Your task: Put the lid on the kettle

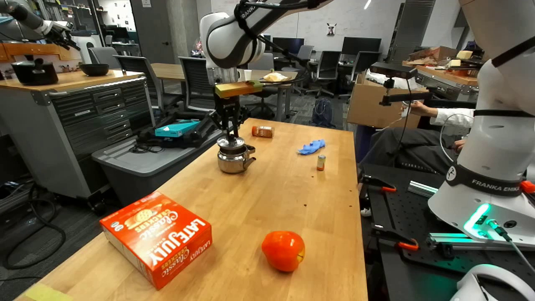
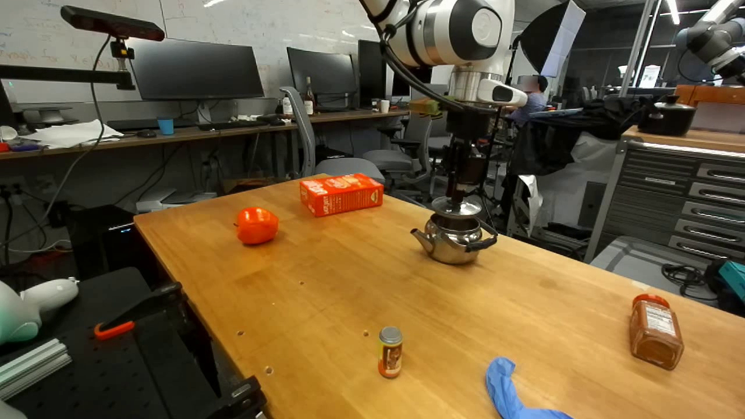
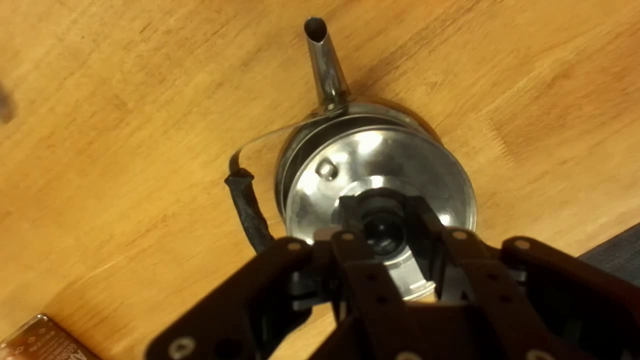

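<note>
The kettle, a small shiny silver pot with a spout and a dark handle, stands upright on the table in both exterior views [image 1: 233,163] [image 2: 449,249]. The lid, a silvery disc, is held just above its opening [image 1: 230,144] [image 2: 457,208], with a gap between them. My gripper [image 1: 231,134] [image 2: 457,195] points down and is shut on the lid's dark knob. In the wrist view, the gripper [image 3: 382,212] covers part of the lid [image 3: 400,160]. The lid sits off-centre over the kettle [image 3: 327,75], away from the spout, so the opening's spout-side edge shows.
On the wooden table [image 1: 301,188] are a red cracker box [image 1: 156,238], an orange-red pepper-like object [image 1: 283,251], a small can [image 1: 321,162], a blue glove [image 1: 312,147] and a spice jar [image 1: 263,132] lying down. The kettle's handle is folded to its side. The table edge is near the kettle.
</note>
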### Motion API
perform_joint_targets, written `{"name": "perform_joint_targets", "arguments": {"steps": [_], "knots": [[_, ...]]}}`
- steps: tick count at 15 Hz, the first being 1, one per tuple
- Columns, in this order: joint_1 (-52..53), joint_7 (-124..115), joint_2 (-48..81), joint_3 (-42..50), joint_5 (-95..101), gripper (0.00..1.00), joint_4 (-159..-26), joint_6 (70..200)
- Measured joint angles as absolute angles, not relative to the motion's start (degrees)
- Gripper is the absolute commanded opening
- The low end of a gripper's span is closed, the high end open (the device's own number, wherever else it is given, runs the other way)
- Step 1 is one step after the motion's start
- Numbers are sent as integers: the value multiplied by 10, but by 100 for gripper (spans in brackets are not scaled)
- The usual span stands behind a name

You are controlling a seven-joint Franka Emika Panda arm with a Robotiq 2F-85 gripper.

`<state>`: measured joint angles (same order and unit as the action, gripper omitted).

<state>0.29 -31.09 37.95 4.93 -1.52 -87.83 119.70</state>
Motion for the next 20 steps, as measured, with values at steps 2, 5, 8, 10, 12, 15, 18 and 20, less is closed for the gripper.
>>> {"name": "perform_joint_targets", "arguments": {"steps": [2, 5, 8, 10, 12, 15, 18, 20], "knots": [[3, -311, 382, 49, -15, 7, -874, 1191], [2, -311, 385, 49, -15, 7, -868, 1180], [2, -311, 388, 50, -15, 7, -863, 1169], [2, -311, 389, 50, -15, 7, -859, 1163], [2, -311, 389, 51, -15, 7, -858, 1162], [2, -312, 390, 51, -15, 7, -856, 1162], [2, -313, 390, 52, -15, 7, -853, 1162], [2, -315, 390, 53, -15, 7, -851, 1162]]}}
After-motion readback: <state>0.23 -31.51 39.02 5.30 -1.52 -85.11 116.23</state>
